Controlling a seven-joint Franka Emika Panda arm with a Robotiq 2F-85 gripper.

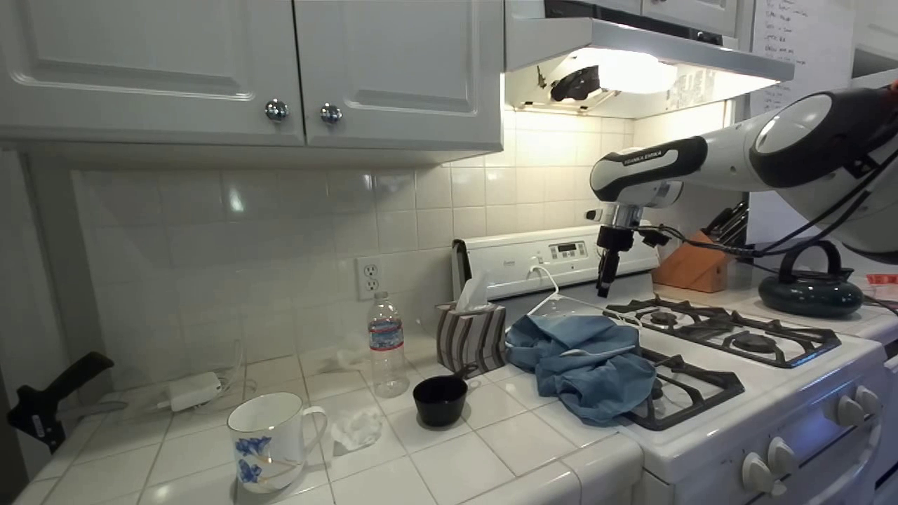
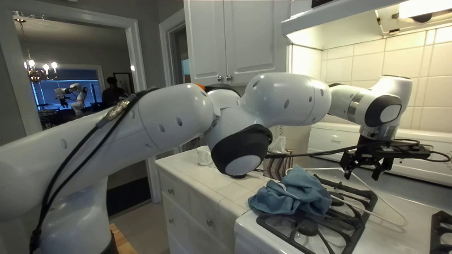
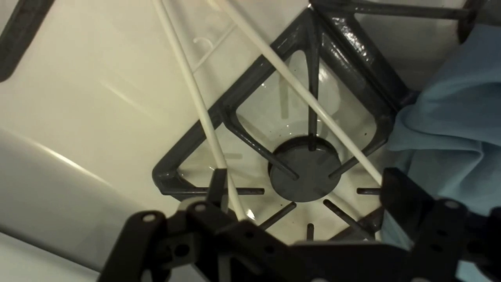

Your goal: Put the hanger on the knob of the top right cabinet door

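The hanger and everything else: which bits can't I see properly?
Wrist view: the hanger, cut off by the top edge, partly hidden by the pincer.
Wrist view: the cloth, cut off by the right edge.
Every view: whatever the cloth covers.
In an exterior view: the writing, too small to read.
In an exterior view: the figure, its face lost in darkness.

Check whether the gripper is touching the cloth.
Apart. In an exterior view, the gripper ends higher than the cloth, with part of the stove showing between them.
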